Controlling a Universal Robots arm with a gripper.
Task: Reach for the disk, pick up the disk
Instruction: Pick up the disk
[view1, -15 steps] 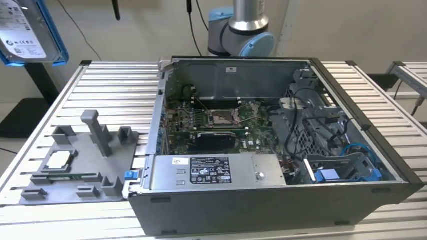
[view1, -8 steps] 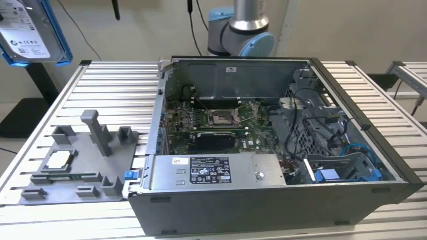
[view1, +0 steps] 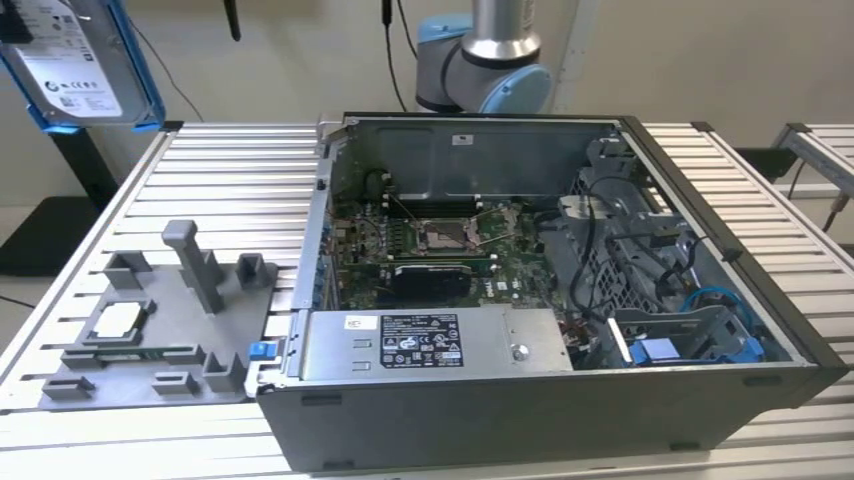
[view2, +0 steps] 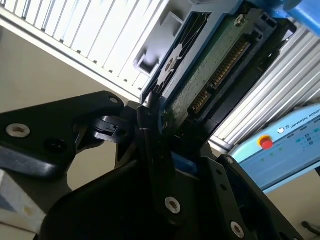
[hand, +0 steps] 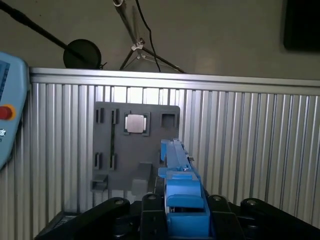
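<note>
Claw (hand: 183, 212) clamps disk (hand: 176, 156) edge-on; grey fixture (hand: 104, 145) beyond, chip (hand: 136, 123) on it.

On my exterior view the disk (view1: 83, 70) carries a white label with dark print and a few round marks. Its lines are too small for me to read. Inside the computer case (view1: 727, 245), the power supply (view1: 534, 345) wears a black label (view1: 418, 343) crowded with white text and approval signs, none of which I can make out. A small white sticker (view1: 360, 322) sits just beside that label's upper corner, and a tiny white tag (view1: 463, 139) sits on the case's back wall. Both are unreadable. In the second wrist view the light-blue pendant (view2: 295, 145) shows a line of dark capital lettering near a red button (view2: 265, 143) ringed in yellow. In the first wrist view the pendant (hand: 10, 90) shows the red button (hand: 4, 112) with a scrap of print beneath.
</note>
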